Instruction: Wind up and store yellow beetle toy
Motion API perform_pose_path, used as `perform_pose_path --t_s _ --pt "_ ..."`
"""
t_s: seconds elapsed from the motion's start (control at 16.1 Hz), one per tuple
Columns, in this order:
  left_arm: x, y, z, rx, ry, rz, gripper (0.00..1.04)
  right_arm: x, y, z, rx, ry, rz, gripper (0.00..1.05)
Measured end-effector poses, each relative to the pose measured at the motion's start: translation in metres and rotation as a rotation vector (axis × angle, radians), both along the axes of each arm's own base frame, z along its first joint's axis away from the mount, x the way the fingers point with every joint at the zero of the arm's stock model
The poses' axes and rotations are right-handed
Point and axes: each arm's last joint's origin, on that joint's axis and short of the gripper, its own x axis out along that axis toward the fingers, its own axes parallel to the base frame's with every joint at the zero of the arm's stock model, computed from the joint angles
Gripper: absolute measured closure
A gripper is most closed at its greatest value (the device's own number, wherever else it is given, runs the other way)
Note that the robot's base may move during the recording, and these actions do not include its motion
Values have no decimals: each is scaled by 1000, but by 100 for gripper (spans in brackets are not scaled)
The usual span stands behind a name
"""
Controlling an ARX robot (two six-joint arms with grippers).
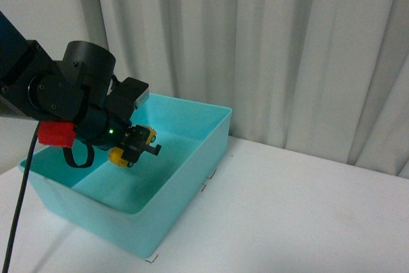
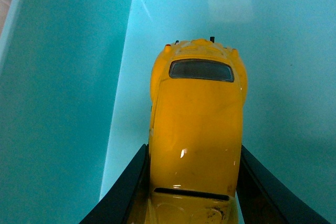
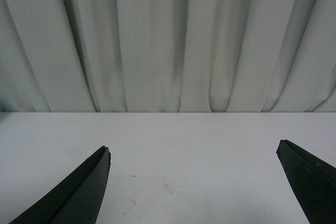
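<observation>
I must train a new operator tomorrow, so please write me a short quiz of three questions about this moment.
1. True or false: the yellow beetle toy lies free on the white table.
2. What holds the toy? A) the right gripper B) the left gripper C) nothing
3. Fill in: the toy is held over the turquoise ____.
Key: 1 false; it is clamped between the left gripper's fingers. 2 B; the right gripper is open and empty above the table. 3 bin.
</observation>
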Motion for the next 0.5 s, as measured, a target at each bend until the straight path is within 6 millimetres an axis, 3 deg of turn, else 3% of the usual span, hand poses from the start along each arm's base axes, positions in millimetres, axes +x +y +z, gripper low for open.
perform_pose_path --t_s 0.12,0.31,0.37,0.5 --pt "0 1 -2 -13 2 12 62 0 0 0 0 0 0 7" --pt "0 0 -4 -27 -5 17 48 0 0 0 0 0 0 7" --pt "2 0 -2 -35 -14 19 27 0 0 0 0 0 0 7" --pt "2 0 0 -39 -18 14 18 0 0 0 0 0 0 7"
